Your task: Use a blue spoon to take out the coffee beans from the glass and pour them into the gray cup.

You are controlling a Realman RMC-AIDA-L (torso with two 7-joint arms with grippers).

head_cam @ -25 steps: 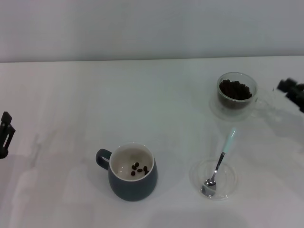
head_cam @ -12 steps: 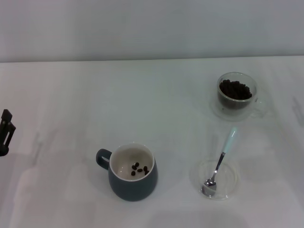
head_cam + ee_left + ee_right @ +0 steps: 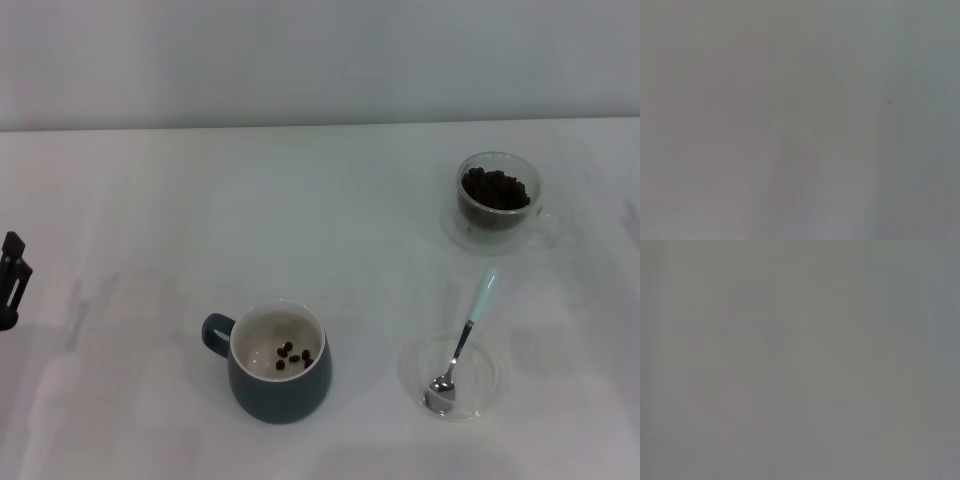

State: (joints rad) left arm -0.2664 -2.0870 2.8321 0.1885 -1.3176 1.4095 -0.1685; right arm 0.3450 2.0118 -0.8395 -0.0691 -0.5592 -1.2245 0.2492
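My blue spoon point(image 3: 463, 345) lies with its bowl on the saucer point(image 3: 489, 392) near the tabletop's front right. My right gripper has withdrawn from sight; my left gripper point(image 3: 12, 280) waits at the left edge, fingers unreadable. Scooping looks finished or paused.

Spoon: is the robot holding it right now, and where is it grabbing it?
No. The blue spoon lies untouched, its bowl on the clear saucer. The left gripper sits far off at the table's edge; the right gripper is out of view.
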